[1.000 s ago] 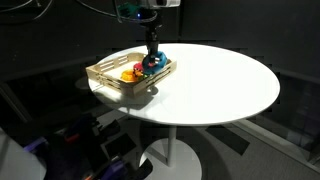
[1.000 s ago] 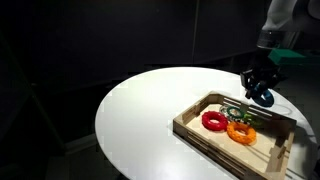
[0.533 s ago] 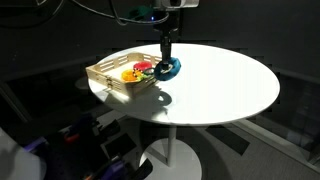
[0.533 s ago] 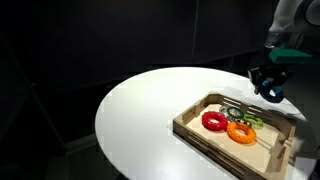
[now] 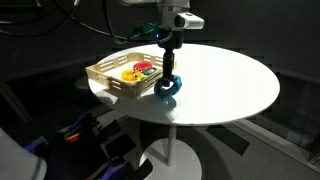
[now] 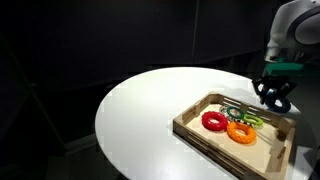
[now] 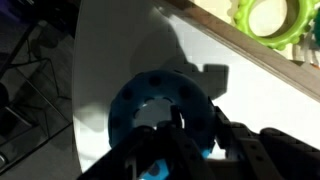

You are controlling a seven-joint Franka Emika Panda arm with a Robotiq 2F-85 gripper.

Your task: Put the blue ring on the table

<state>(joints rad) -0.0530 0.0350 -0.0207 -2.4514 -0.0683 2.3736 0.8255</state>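
The blue ring (image 5: 166, 88) hangs upright in my gripper (image 5: 168, 78), down at the white table (image 5: 230, 80) just beside the wooden tray (image 5: 108, 78), near the table's edge. I cannot tell whether it touches the top. In the wrist view the blue ring (image 7: 160, 103) fills the middle, with one finger of the gripper (image 7: 176, 135) through its hole and the other outside, shut on its rim. In an exterior view the gripper (image 6: 274, 93) is behind the tray's far side and the ring is visible.
The tray (image 6: 200, 135) holds a red ring (image 6: 213, 121), an orange ring (image 6: 241, 131) and green toys (image 6: 240, 112). A green ring (image 7: 268, 18) shows beyond the tray's rail (image 7: 250, 52). Dark floor and clutter lie below the table edge.
My gripper has carried the blue ring out of the tray, over its side, and lowered it to the table beside the tray.
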